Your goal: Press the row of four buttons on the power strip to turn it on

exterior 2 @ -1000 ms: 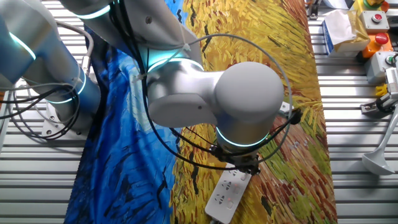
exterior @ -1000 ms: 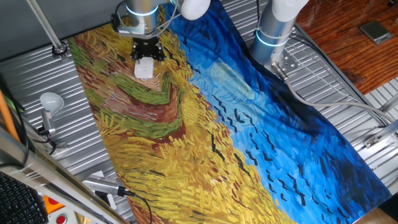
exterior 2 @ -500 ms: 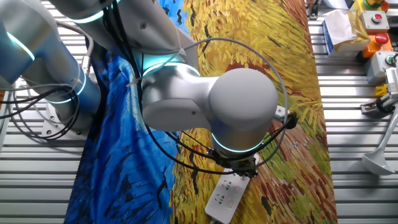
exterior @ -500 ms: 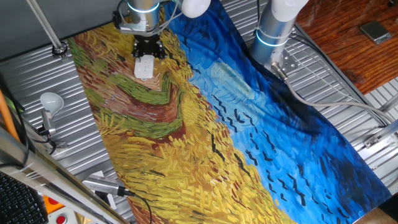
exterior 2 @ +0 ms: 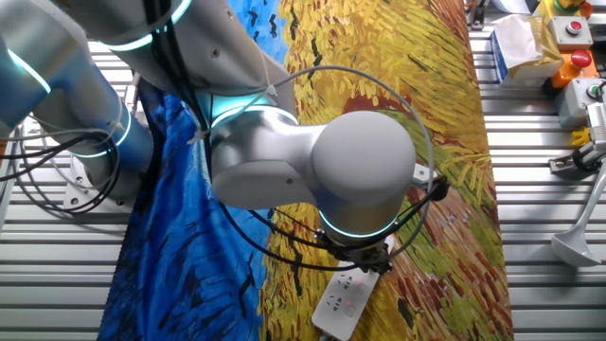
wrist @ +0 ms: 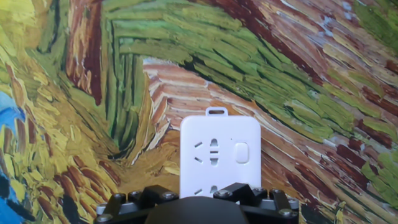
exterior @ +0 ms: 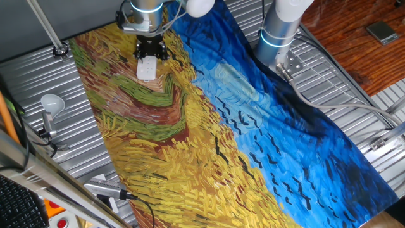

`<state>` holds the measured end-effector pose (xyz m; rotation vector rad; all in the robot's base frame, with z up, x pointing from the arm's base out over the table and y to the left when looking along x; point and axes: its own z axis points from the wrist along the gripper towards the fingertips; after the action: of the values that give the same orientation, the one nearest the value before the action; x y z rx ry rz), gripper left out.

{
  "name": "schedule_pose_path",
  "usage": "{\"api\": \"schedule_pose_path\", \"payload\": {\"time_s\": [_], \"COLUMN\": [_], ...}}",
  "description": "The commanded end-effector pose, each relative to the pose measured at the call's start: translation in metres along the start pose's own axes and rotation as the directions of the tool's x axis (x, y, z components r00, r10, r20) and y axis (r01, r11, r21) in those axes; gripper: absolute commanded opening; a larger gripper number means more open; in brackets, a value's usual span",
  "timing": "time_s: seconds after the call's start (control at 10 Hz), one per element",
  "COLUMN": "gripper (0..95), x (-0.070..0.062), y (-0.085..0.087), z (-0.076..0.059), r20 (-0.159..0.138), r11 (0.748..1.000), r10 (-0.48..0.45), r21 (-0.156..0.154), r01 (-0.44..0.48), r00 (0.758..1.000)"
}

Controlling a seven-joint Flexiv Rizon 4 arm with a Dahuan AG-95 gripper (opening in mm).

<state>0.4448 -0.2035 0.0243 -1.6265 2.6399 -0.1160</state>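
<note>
While the end effector point(exterior: 152, 50) sits low over the strip's point(wrist: 219, 155) middle, its opening unreadable, one button point(wrist: 241, 152) shows ahead, pressing seemingly unfinished.

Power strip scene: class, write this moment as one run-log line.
gripper: over middle of power strip | strip: flat on painted cloth | one button visible

Painted cloth point(exterior: 209, 126) covers table centre; ladle on left rail; red e-stop button point(exterior 2: 574, 26) far corner.
</note>
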Motion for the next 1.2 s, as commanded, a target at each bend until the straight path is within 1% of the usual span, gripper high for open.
{"api": "schedule_pose_path", "payload": {"time_s": [0.1, 0.6, 0.8, 1.2], "gripper": [76.0, 76.0, 76.0, 76.0], "x": [-0.0003, 0.0001, 0.0002, 0.0004], "y": [0.0011, 0.0019, 0.0018, 0.0018], "z": [0.0017, 0.0046, 0.0091, 0.0109], "r20": [0.005, 0.004, 0.015, 0.015], "r11": [1.000, 1.000, 1.000, 1.000], "r10": [0.002, 0.006, 0.010, 0.015], "r21": [-0.003, 0.008, 0.014, 0.022], "r01": [-0.002, -0.006, -0.010, -0.015], "r00": [1.000, 1.000, 1.000, 1.000]}}
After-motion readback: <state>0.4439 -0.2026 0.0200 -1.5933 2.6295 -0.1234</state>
